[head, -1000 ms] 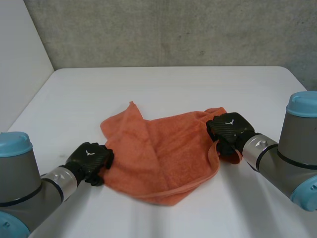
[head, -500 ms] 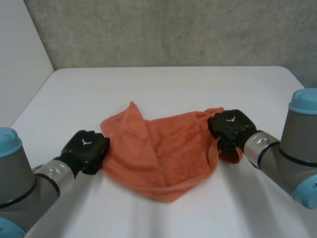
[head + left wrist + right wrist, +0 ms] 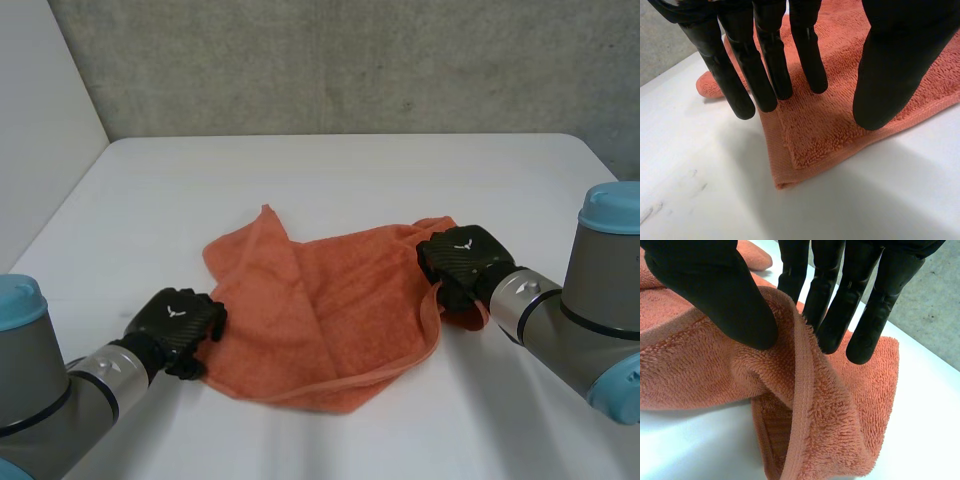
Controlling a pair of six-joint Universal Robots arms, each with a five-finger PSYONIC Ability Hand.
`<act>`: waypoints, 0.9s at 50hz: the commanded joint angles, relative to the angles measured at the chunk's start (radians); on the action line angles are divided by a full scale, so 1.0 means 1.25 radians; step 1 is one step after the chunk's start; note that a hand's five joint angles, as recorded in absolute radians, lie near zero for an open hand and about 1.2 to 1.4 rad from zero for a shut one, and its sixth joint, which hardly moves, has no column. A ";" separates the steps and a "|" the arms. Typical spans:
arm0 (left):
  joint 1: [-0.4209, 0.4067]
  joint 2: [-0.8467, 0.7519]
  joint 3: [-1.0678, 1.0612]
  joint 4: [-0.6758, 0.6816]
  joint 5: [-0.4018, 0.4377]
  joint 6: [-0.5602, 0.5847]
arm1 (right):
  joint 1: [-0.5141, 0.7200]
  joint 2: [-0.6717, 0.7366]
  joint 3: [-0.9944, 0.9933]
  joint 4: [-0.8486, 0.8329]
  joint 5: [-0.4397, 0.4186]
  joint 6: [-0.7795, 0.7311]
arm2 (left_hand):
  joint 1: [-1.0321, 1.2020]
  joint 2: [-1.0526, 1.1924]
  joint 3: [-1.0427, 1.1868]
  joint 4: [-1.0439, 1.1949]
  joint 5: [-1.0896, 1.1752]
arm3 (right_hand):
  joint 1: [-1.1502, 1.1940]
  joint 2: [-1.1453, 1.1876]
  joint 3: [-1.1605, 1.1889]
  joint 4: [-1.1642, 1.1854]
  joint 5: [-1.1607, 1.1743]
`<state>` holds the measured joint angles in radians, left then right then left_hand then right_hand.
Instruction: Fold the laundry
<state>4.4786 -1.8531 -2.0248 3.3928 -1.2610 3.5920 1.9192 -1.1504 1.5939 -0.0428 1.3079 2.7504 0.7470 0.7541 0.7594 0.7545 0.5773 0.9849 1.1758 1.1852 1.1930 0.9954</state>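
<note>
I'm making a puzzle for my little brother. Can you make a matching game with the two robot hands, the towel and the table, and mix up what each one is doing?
Things:
1. left hand
2. right hand
3. orange towel
4. white table

States:
A. pinches a raised edge of the towel between thumb and fingers
B. lies rumpled and partly doubled over
C. fingers straight, over a near corner of the towel
D. lies under everything else

Pairs: 1-C, 2-A, 3-B, 4-D
</note>
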 commanded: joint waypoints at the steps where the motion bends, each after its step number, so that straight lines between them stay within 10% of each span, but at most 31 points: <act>1: -0.002 -0.029 0.005 0.000 0.001 0.000 | 0.001 0.001 0.004 0.000 -0.001 0.000 | 0.076 0.070 0.066 0.070 0.072 | 0.329 0.176 0.169 0.163 0.181; 45: -0.003 -0.071 0.033 0.060 0.000 0.000 | 0.001 0.001 0.004 0.001 0.000 -0.001 | 0.519 0.514 0.509 0.513 0.516 | 0.329 0.176 0.169 0.163 0.181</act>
<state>4.4755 -1.9429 -1.9844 3.4550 -1.2609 3.5926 1.9205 -1.1489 1.6014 -0.0417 1.3054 2.7488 1.1248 1.1938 1.1870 1.1913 0.9668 0.9849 1.1758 1.1852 1.1929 0.9954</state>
